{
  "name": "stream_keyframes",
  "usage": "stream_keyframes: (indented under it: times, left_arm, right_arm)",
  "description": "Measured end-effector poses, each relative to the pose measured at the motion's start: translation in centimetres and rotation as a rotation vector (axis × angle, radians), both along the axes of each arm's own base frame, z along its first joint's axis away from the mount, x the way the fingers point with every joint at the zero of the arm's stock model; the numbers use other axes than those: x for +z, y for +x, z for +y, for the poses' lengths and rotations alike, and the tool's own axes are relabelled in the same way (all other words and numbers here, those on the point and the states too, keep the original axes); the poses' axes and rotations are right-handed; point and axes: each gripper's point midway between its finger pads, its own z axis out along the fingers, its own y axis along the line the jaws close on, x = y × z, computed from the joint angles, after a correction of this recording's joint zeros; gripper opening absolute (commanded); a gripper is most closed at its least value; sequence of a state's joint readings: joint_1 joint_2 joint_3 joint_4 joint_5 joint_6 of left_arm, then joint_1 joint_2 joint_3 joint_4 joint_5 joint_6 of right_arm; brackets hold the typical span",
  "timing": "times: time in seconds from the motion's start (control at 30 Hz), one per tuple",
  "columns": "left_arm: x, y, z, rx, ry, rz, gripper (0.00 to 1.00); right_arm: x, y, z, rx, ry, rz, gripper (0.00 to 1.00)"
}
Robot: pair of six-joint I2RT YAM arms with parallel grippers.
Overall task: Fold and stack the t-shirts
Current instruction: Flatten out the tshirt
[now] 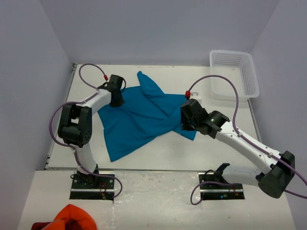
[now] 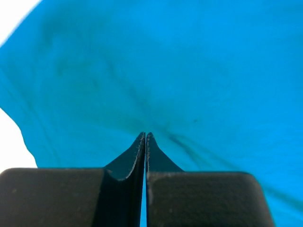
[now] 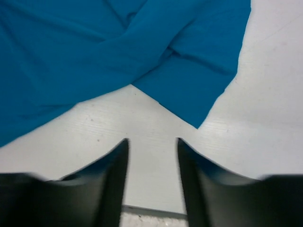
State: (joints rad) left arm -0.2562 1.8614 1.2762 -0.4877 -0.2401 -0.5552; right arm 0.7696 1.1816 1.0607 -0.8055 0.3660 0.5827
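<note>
- Flattening is probably what's called for first: the teal t-shirt (image 1: 144, 120) is spread mid-table but rumpled, with one flap twisted across the middle and a pointed bit sticking out toward the far wall.
- The left gripper (image 2: 145, 136) is shut on nothing, just above the shirt's far-left part. Creases run right into the fingertips, but the fabric lies beneath them and isn't pinched.
- The right gripper (image 3: 151, 144) is held with its jaws partly apart and nothing between them, over bare table (image 1: 230, 143) just beside the shirt's near-right corner (image 3: 199, 118).
- That corner is best taken by its very edge, low and flat, so the twisted fold behind it isn't caught too.
- Once both ends are held, the cloth should be drawn apart gently and kept low, so the twist gets dragged out rather than bunched up.
- The white basket (image 1: 232, 74) at the far right and the orange-red cloth (image 1: 72, 218) at the near edge are well apart from the shirt and can be ignored for now.
</note>
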Motion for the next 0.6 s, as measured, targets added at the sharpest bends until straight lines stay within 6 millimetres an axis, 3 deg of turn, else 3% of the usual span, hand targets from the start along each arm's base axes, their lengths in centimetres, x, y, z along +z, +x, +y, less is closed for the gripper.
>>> stream_keyframes:
  times: [0.03, 0.07, 0.1, 0.2, 0.3, 0.4, 0.47, 0.53, 0.6]
  left_arm:
    - [0.6, 0.5, -0.1, -0.007, 0.003, -0.013, 0.01]
    - [1.2, 0.9, -0.2, -0.017, 0.004, -0.030, 0.10]
    - [1.9, 1.1, -0.2, -0.023, 0.008, -0.046, 0.30]
    - [5.1, 1.0, -0.2, -0.044, 0.025, -0.111, 0.38]
    - [11.2, 0.4, -0.7, -0.065, 0.012, -0.250, 0.52]
    - [17.8, -1.3, -1.4, -0.096, -0.036, -0.416, 0.52]
    - [20.5, -2.8, -1.5, -0.110, -0.059, -0.496, 0.52]
    - [21.1, -4.3, -1.3, -0.120, -0.068, -0.520, 0.51]
    - [19.7, -5.3, -1.0, -0.129, -0.062, -0.494, 0.51]
  right_arm:
    - [-0.6, 0.3, -0.3, -0.014, 0.003, 0.012, 0.70]
    - [-1.2, 0.5, -0.7, -0.032, 0.007, 0.023, 0.80]
    - [-2.2, 0.5, -1.2, -0.045, 0.005, 0.044, 0.80]
    - [-5.0, 0.4, -2.6, -0.096, -0.008, 0.112, 0.75]
    - [-7.8, 0.2, -3.4, -0.158, -0.012, 0.185, 0.63]
    - [-10.1, -0.2, -3.9, -0.213, -0.004, 0.238, 0.61]
    - [-11.3, -0.7, -4.2, -0.247, 0.015, 0.268, 0.60]
    - [-12.4, -1.3, -4.4, -0.280, 0.032, 0.301, 0.60]
    - [-13.3, -1.6, -4.7, -0.309, 0.040, 0.324, 0.59]
